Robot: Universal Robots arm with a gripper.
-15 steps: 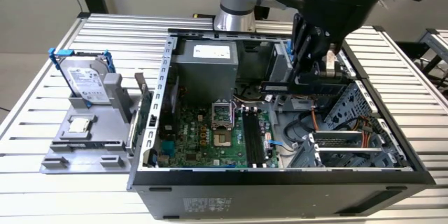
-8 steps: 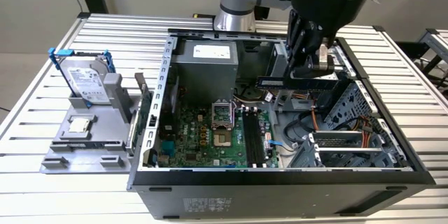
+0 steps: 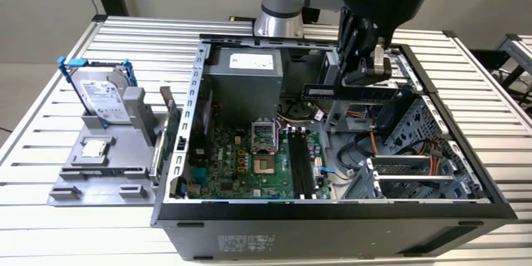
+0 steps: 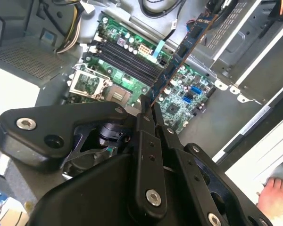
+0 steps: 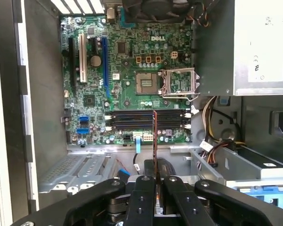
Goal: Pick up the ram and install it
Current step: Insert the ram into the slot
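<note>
Green motherboard (image 3: 249,160) is lying bare on the floor of the open computer case (image 3: 332,222), which is sitting on the slatted metal table (image 3: 50,228). Above the case the black gripper (image 3: 365,70) is hanging from the arm, its fingers (image 4: 144,120) pinching the middle of the ram (image 3: 349,91) between them. The stick is floating level in the air over the far half of the case, beside the grey drive cage (image 3: 415,135), clear of the board below. In the second wrist view the ram (image 4: 179,56) is stretching away from the gripper (image 4: 149,109) over the board. In the first wrist view the ram (image 5: 154,136) is showing edge-on, crossing the long dark memory slots (image 5: 146,120); all of those slots are standing empty. Toward the exterior view's left, just beside the case, a grey stand (image 3: 124,172) is carrying a silver hard drive (image 3: 104,95) in a blue bracket and a small square chip (image 3: 96,147). A person's hand (image 4: 276,195) is resting outside the case in the second wrist view.
</note>
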